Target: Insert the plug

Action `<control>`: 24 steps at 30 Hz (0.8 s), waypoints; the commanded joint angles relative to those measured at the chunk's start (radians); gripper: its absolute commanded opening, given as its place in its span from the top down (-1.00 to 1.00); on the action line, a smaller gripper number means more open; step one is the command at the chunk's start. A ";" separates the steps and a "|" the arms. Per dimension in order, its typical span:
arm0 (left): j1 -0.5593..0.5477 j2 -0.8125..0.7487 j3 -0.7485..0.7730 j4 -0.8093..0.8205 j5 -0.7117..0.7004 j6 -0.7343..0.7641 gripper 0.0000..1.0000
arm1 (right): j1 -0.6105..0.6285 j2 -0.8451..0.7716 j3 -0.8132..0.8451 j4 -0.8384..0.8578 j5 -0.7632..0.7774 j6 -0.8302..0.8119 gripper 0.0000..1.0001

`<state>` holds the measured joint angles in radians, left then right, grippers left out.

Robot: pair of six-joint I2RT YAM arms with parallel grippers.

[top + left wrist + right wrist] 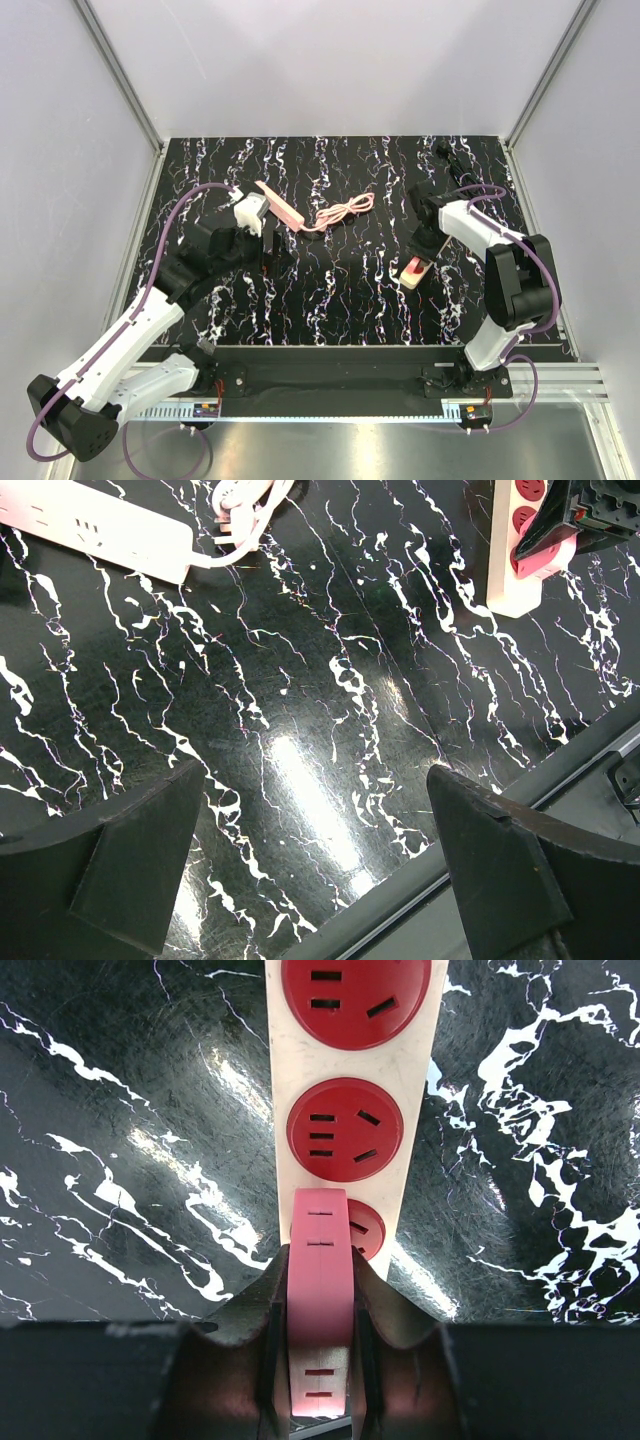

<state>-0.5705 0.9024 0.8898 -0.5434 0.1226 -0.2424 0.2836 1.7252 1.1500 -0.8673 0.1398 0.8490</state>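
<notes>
A white power strip with red sockets lies on the black marble table. It also shows in the top view and the left wrist view. My right gripper is shut on a pink plug and holds it upright over the strip's near red socket, which it partly hides. In the top view the right gripper sits right over the strip. My left gripper is open and empty above bare table, and in the top view it is left of centre.
A second long white power strip lies at the back left with its coiled pinkish cable; both show in the left wrist view. The table's front edge and metal rail run close under the left gripper.
</notes>
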 commanded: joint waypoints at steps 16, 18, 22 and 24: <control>-0.003 -0.027 0.008 0.025 -0.038 0.018 -0.98 | -0.009 -0.032 0.197 -0.197 -0.017 -0.031 -0.68; -0.003 -0.026 0.008 0.025 -0.043 0.022 -0.98 | -0.024 -0.062 0.256 -0.228 -0.008 -0.067 -0.78; -0.003 -0.034 0.011 0.025 -0.044 0.034 -0.98 | -0.044 -0.145 0.338 -0.289 -0.008 -0.143 -0.99; -0.003 -0.045 0.017 0.033 -0.028 0.048 -0.98 | -0.049 -0.202 0.373 -0.291 -0.057 -0.183 -0.99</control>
<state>-0.5705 0.8886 0.8898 -0.5438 0.1005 -0.2287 0.2459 1.6390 1.4517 -1.0962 0.1112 0.7467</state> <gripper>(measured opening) 0.987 0.993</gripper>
